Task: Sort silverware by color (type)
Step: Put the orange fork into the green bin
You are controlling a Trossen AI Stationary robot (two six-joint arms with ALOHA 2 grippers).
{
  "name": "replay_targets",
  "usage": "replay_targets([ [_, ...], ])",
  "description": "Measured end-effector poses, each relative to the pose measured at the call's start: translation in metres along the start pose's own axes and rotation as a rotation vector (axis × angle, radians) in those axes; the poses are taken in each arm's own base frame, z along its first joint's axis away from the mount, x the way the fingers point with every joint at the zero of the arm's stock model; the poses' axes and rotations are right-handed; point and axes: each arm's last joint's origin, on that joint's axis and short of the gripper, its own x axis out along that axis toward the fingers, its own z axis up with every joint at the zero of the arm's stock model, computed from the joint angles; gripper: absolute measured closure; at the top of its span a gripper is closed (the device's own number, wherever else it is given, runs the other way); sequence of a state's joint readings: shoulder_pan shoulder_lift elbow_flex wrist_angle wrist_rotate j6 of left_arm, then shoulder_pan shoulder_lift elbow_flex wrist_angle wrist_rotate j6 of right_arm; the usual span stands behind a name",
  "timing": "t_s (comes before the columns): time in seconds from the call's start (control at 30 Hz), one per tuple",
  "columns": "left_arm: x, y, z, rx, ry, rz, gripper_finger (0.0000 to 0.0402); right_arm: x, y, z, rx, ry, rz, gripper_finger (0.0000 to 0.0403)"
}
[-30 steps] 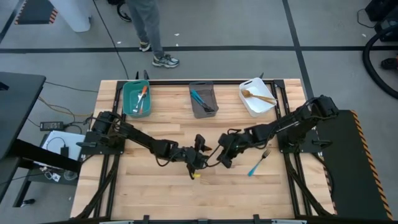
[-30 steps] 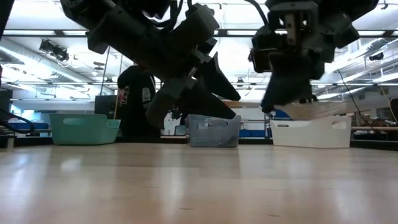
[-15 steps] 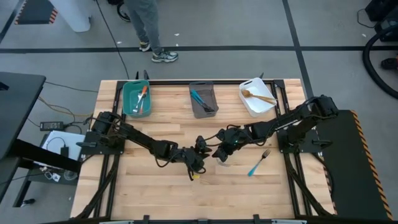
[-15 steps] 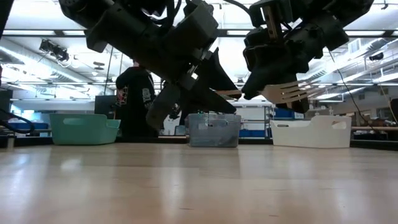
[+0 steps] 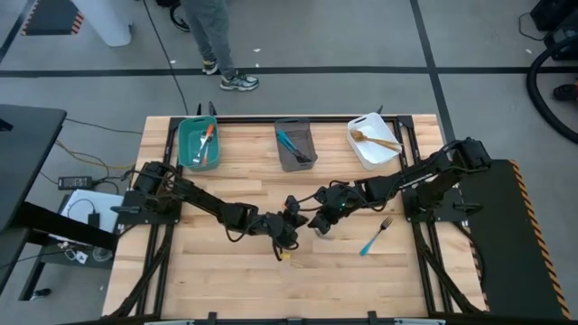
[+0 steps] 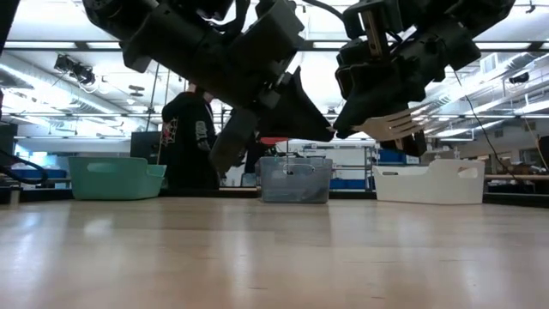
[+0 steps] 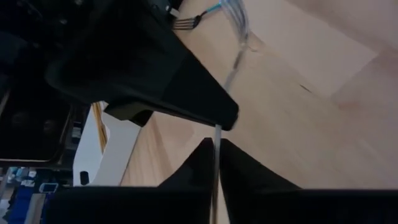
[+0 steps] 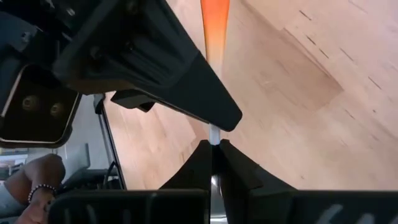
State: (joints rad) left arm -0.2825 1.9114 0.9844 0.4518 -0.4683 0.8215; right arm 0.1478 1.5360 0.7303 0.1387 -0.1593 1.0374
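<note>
3 rectangular bins line the far edge of the pale wooden table (image 5: 226, 280): teal bin (image 5: 196, 143), grey bin (image 5: 295, 144), white bin (image 5: 373, 140). 1 blue-handled fork (image 5: 375, 235) lies on the wood near the right arm. Mid-table, the right gripper (image 5: 321, 219) pinches 1 orange-handled, silvery-tined fork (image 8: 214, 25); the left gripper (image 5: 289, 215) closes on its handle

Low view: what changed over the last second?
The right claw, shut on the orange-handled fork, lifted it and swung it toward the left claw. The left claw went from wide open to closed, apparently on the same fork, as in a handover. Unchanged: the blue fork lies on the table, and the teal bin, grey bin and white bin hold the same pieces.
</note>
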Motion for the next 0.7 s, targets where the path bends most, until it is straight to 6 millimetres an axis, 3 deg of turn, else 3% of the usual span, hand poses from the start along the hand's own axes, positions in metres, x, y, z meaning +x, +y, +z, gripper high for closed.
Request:
replay_targets([
  [0.27,-0.0001,-0.0008,-0.0005,-0.002,0.006,-0.005,0.0389,0.0000,-0.0001,0.0003,-0.012,-0.010,-0.005,0.0368],
  [0.7,-0.0002,-0.0027,-0.0028,-0.049,0.028,-0.024,0.0389,-0.0029,0.0013,0.0035,-0.053,-0.005,0.023,0.0240],
])
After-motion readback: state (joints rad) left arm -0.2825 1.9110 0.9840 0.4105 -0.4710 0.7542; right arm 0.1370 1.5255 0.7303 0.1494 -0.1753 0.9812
